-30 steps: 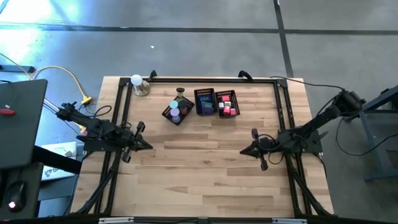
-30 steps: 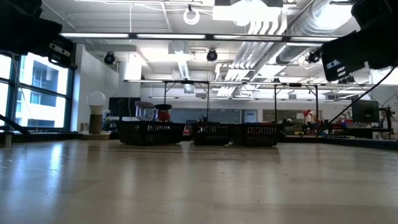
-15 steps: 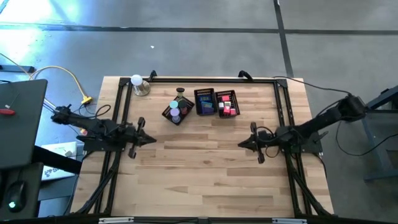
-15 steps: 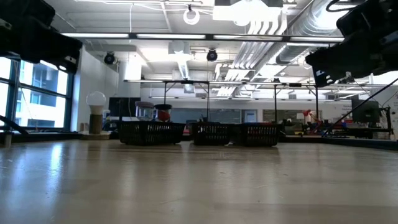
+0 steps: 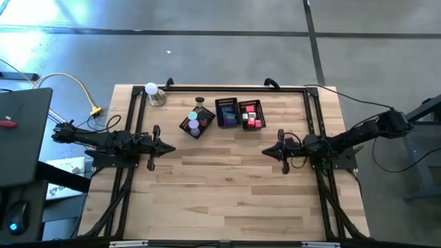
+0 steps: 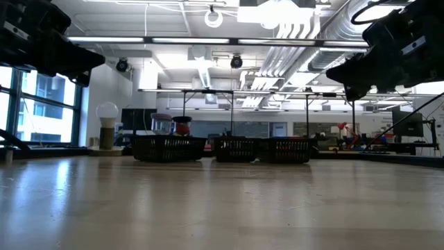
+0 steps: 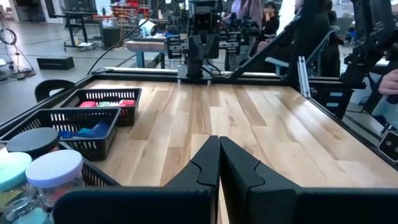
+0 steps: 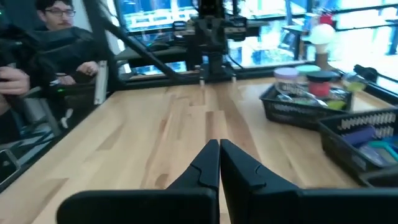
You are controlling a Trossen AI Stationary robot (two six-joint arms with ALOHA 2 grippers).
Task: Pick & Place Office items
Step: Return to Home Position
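Left claw (image 5: pixel 167 147) and right claw (image 5: pixel 265 152), fingers together and empty, have swung level over the table (image 5: pixel 227 193); with the office items (image 5: pixel 251 118) binned, sorting appears complete.

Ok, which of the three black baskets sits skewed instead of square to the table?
The left basket, nearest the white ball: it is turned diagonally, while the middle basket and right basket stand side by side, squared up.

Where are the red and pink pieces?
High view: red and pink pieces lie in the rightmost black basket, table's far side, beside the middle basket.
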